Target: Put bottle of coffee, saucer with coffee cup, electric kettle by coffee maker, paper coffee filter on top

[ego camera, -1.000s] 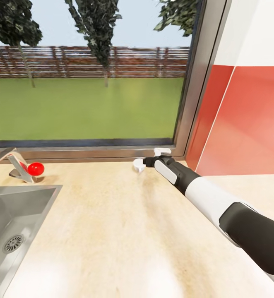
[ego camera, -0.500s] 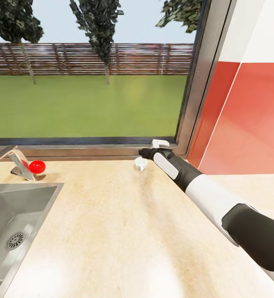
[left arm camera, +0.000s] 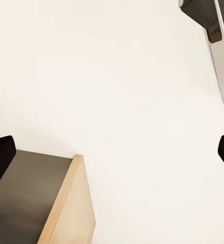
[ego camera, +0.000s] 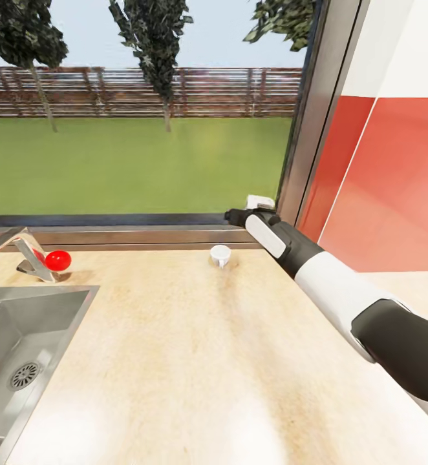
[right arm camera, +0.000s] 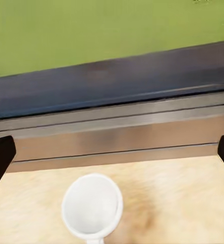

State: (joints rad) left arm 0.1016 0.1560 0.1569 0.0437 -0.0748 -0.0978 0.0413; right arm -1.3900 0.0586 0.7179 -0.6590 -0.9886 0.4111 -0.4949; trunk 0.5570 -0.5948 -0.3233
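daylight from a wide window over a green lawn falls on the light wood-look bench (ego camera: 175, 349), with a steel sink (ego camera: 20, 349) let into it. the coffee cup (ego camera: 220, 255) stands upright on the bench, well off from the sink toward the red wall, close under the window sill (ego camera: 130, 234) and alone, no saucer beneath it. the right gripper (ego camera: 235, 216) hangs above and just beyond the cup, apart from it; its wrist view has the jaws spread wide with the cup's round mouth (right arm camera: 92, 206) between and below them, nothing held. the left gripper's jaws are likewise spread and empty, its dark tips at the edges of its wrist view.

the cup looks small, light, rigid and glazed, so probably slippery and easily tipped. pinching across the rim, or one wall from above, seems safer than the tiny handle.
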